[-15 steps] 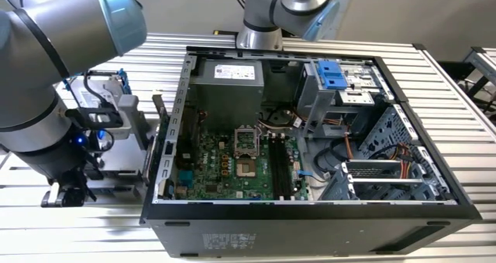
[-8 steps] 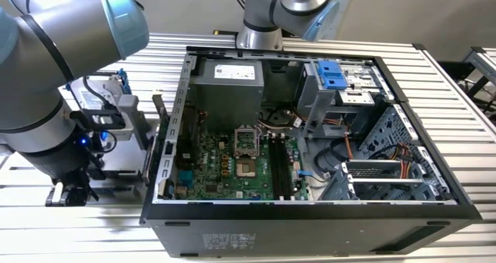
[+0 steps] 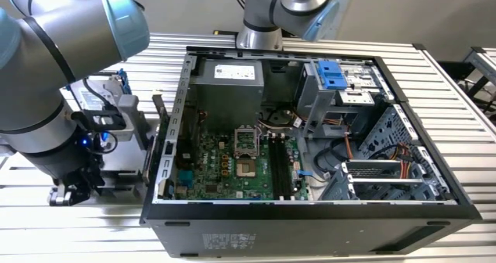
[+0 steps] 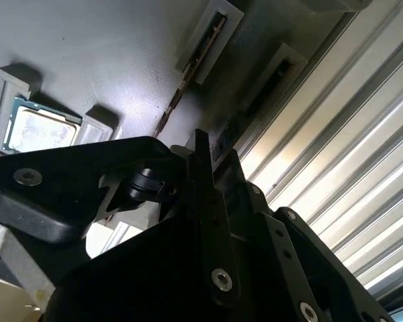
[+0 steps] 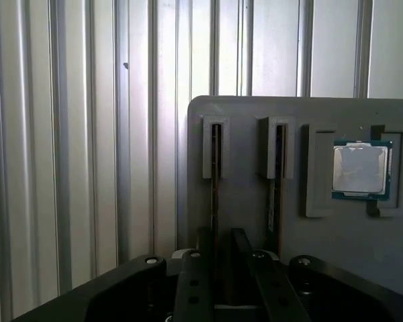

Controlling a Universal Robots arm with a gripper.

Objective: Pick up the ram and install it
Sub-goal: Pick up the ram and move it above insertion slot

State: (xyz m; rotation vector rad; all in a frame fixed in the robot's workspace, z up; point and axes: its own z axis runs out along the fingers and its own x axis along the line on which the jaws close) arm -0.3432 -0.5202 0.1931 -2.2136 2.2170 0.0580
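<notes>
The ram stick (image 5: 215, 174) stands on its long edge in a slot of a grey tray (image 5: 245, 134), in the slot nearest the tray's edge, with bare table slats (image 5: 87, 134) just beyond. A second stick (image 5: 274, 181) sits in the neighbouring slot, between the first one and a processor chip (image 5: 361, 169) lying flat in its pocket. In the first wrist view the gripper (image 5: 221, 235) is released, its jaws standing apart on either side of the near end of the ram stick and not closed on it. The stick should be light and stiff but fragile. It is best pinched on its flat faces near the middle of its length and kept square, away from the contact edge down in the slot. Its lower edge and chips are hidden by the slot walls and shadow, and the gripper body cuts off its near end. In the exterior view the open computer case (image 3: 310, 129) stands beside the arm.
</notes>
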